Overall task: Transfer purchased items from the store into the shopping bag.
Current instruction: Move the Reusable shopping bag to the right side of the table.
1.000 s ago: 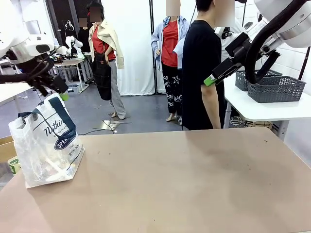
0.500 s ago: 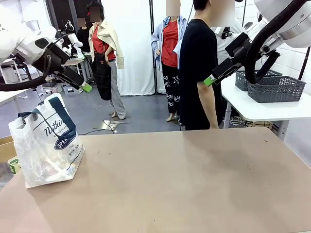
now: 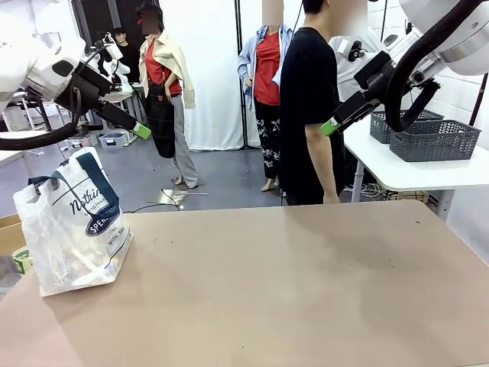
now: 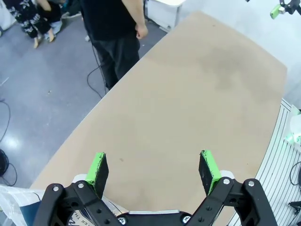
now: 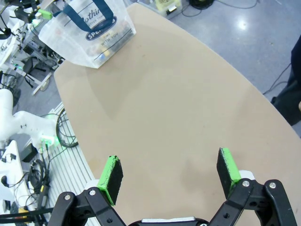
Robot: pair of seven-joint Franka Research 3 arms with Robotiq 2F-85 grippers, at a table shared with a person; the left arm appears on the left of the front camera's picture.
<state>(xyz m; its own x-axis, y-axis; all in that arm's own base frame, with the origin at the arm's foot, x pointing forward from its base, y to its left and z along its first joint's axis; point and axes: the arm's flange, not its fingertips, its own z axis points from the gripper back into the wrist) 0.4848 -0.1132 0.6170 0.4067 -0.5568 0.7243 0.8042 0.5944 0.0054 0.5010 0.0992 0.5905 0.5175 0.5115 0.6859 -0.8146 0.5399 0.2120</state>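
Note:
The shopping bag (image 3: 72,222) stands upright at the table's far left corner, translucent white with navy handles and lettering; it also shows in the right wrist view (image 5: 89,28). Small purchased items (image 3: 85,269) show dimly through its lower plastic. My left gripper (image 3: 141,131) hangs in the air above and to the right of the bag, open and holding nothing (image 4: 154,168). High over the far right of the table, my right gripper (image 3: 328,127) is open and holds nothing (image 5: 171,174). I cannot tell whether either dark grey lattice basket (image 3: 435,140) at the right is the store.
A person in a black shirt (image 3: 309,115) stands at the table's far edge, arms down. The baskets rest on a white side table (image 3: 412,172) beyond the right corner. The brown tabletop (image 3: 290,283) spreads bare to the right of the bag.
My left gripper has lifted off the bag's top and swung up and to the right. The person in black has shifted slightly left. The right arm has held still.

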